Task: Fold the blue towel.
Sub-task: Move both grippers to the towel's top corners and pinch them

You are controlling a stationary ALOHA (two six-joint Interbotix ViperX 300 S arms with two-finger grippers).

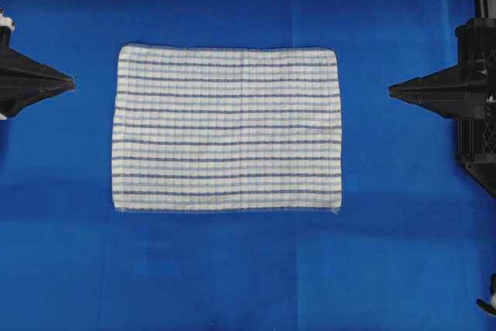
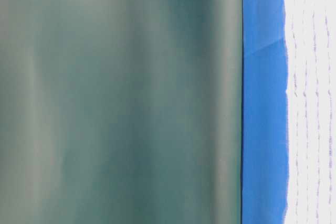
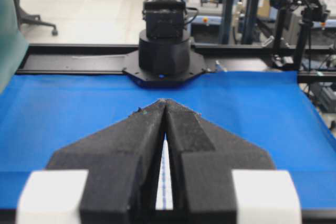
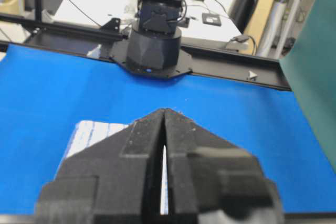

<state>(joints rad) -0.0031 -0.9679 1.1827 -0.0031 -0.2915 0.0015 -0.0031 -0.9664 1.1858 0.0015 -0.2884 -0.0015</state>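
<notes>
1. Overhead: your left gripper (image 1: 71, 81) and right gripper (image 1: 391, 91) sit pressed together, empty, with the blue-striped white towel (image 1: 227, 129) flat between them, apart from both.
2. Table-level: only a towel edge shows.
3. Left wrist: towel lies below your tips.
4. Right wrist: likewise; pinching one layer unevenly risks a skewed fold.

Table-level view: blurred green panel (image 2: 121, 98) dominates; blue-striped white towel (image 2: 312, 103) cut off right

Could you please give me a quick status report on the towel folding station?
Left gripper shut, empty, clear of the cloth. Right gripper shut, empty, also clear. Blue-striped white towel flat, unfolded, on the blue sheet between them. Nothing in the way.
</notes>
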